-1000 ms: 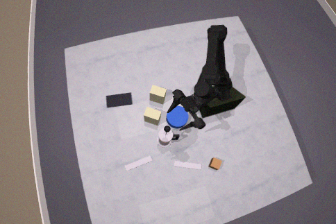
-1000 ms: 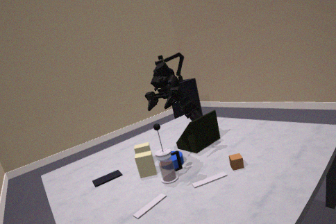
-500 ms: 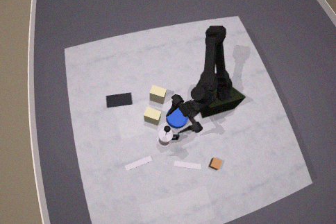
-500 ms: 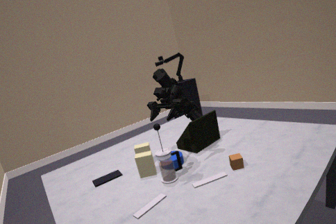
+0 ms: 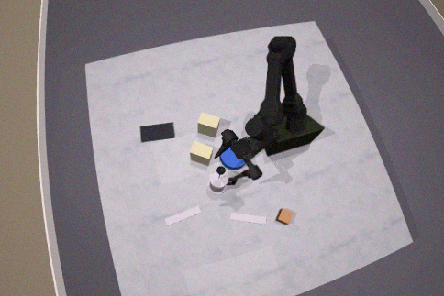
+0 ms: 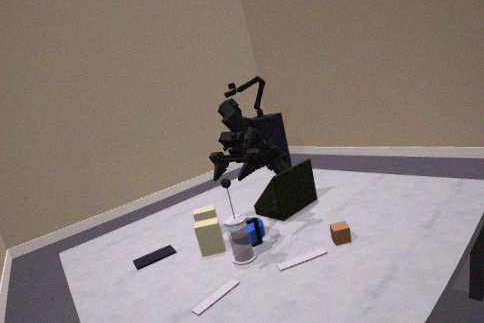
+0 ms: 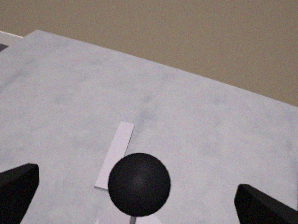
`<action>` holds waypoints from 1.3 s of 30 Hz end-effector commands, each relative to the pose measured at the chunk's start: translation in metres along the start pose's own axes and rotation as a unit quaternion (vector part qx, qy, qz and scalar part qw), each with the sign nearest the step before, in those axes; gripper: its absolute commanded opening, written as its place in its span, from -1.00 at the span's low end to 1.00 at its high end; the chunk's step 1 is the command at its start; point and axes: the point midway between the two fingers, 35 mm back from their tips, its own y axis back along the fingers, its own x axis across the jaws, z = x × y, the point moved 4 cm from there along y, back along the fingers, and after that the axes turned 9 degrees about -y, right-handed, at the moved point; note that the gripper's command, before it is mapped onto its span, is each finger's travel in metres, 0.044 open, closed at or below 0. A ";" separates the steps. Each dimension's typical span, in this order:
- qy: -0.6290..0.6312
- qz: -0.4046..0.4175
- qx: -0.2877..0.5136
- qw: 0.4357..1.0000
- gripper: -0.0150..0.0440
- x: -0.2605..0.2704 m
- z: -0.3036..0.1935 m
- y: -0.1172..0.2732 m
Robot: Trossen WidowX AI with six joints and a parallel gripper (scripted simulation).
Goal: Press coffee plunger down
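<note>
I had the arm [image 6: 250, 134] folded low over the mat [image 5: 321, 191], press [image 6: 241, 244] standing upright in front of the cream blocks [image 6: 208, 231] and the blue disc [image 5: 231, 160]. Plunger rod was fully up, so nothing pressed yet; whole push and release remained. Gripper [image 6: 234, 168] hung just above the knob [image 7: 139, 184], jaws wide apart, holding and touching nothing.

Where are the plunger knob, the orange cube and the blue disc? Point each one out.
Plunger knob [image 7: 139, 184], wrist view, middle of the black ball.
Orange cube [image 6: 340, 232], exterior view, on its front face.
Blue disc [image 5: 230, 161], top view, on the part showing below the arm.
</note>
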 end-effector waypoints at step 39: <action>0.000 0.001 -0.001 1.000 -0.08 -0.001 -0.011 -0.022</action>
